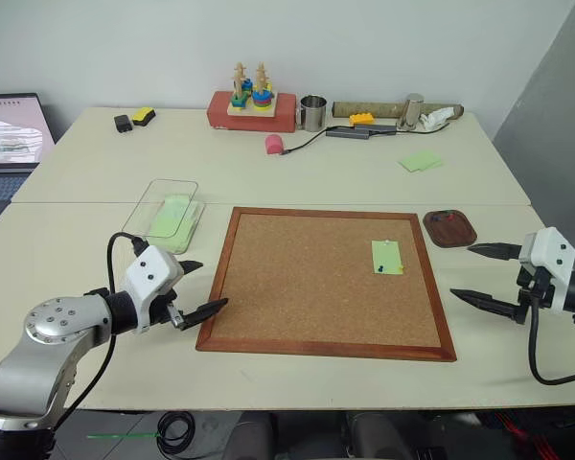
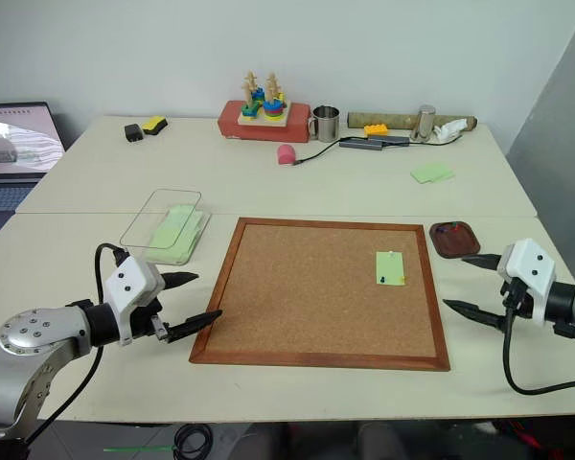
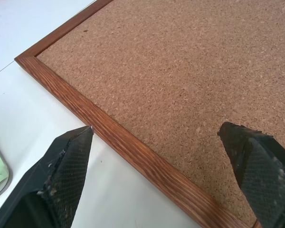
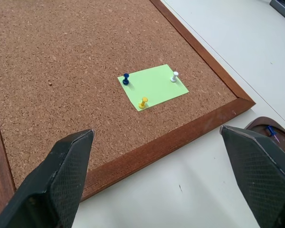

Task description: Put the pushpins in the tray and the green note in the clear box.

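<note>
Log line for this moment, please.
stage: start | green note: pinned to corkboard | left gripper: open | right gripper: open | tray: beside board

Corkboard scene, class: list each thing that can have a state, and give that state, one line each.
green note: lying on the corkboard, pinned by three pushpins
tray: beside the board, a few pins inside
clear box: open, green paper inside
left pincer: open, empty
right pincer: open, empty
</note>
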Robot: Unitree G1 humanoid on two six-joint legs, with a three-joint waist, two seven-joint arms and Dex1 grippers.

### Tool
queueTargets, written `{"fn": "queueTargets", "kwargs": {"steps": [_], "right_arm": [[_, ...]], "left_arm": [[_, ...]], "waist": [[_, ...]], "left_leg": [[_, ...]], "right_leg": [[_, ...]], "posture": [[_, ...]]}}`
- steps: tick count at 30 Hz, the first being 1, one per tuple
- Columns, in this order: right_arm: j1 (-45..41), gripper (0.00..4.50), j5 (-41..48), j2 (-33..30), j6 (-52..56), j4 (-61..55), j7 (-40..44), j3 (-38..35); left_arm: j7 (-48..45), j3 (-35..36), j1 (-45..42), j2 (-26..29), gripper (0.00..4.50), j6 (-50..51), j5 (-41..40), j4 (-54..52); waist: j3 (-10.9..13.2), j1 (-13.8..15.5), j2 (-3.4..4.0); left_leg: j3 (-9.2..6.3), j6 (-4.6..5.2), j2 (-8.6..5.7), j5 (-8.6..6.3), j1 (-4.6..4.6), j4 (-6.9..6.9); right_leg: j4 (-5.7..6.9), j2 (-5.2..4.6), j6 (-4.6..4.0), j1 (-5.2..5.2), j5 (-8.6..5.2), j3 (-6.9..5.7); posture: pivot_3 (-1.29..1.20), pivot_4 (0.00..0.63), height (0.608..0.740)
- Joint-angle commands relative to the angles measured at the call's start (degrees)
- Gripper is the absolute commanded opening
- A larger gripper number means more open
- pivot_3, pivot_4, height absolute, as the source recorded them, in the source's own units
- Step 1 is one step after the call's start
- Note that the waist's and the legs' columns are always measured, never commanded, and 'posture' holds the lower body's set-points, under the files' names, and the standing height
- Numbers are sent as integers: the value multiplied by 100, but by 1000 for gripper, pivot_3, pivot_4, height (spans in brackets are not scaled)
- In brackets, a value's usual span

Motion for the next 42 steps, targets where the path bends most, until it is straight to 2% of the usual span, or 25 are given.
{"fn": "queueTargets", "kwargs": {"steps": [1, 30, 42], "right_arm": [[-86, 4470, -9, -110, -91, -74, 30, -173], [-43, 4470, -131, -55, -176, -18, -16, -181], [391, 4470, 51, 33, 45, -434, -165, -625]], "left_arm": [[-91, 259, 38, 9, 4500, -93, -160, -102], [-3, 104, -225, 73, 4500, 131, 11, -29], [-318, 6, -748, 14, 4500, 133, -224, 212]], "waist": [[0, 0, 0], [0, -1, 0], [0, 2, 0]], "left_leg": [[0, 0, 0, 0, 0, 0], [1, 0, 0, 0, 0, 0], [0, 0, -2, 0, -2, 0]], "right_leg": [[0, 0, 0, 0, 0, 0], [0, 0, 0, 0, 0, 1], [0, 0, 0, 0, 0, -1]], "posture": [[0, 150, 740], [0, 150, 740], [0, 150, 740]]}}
